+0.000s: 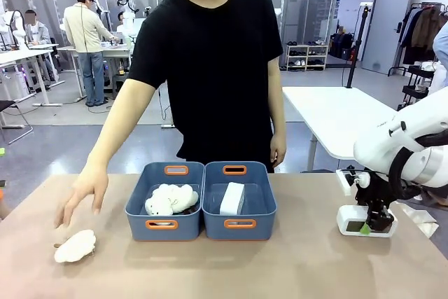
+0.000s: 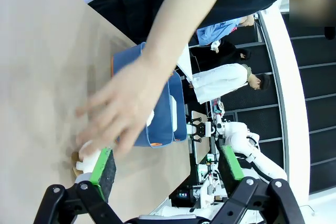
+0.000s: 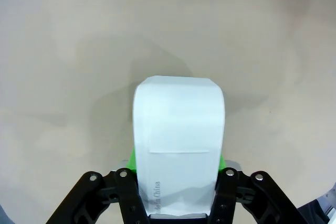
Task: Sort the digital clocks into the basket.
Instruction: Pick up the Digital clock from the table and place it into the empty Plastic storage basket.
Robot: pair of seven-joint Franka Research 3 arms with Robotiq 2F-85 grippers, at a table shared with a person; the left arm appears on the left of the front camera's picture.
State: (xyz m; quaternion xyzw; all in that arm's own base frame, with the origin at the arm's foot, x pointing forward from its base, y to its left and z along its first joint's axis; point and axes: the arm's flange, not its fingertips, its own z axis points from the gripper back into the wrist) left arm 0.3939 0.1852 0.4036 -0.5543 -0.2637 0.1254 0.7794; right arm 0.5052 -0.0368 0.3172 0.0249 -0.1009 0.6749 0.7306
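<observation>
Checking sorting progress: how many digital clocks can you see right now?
2. One digital clock stands in the right-hand basket; the other clock sits on the table, between the right gripper's jaws. Fluffy toys in the left basket could hide more.

Front view: fixed at the robot's side, faces across the surface (image 1: 224, 271) to the person (image 1: 210, 68), fairly far. Left wrist view: rolled sideways, raised over that surface, shares the blue bins (image 2: 177, 109) and the person's hand (image 2: 121, 109) with the front. Right wrist view: points straight down, very near the white clock (image 3: 178, 129).
</observation>
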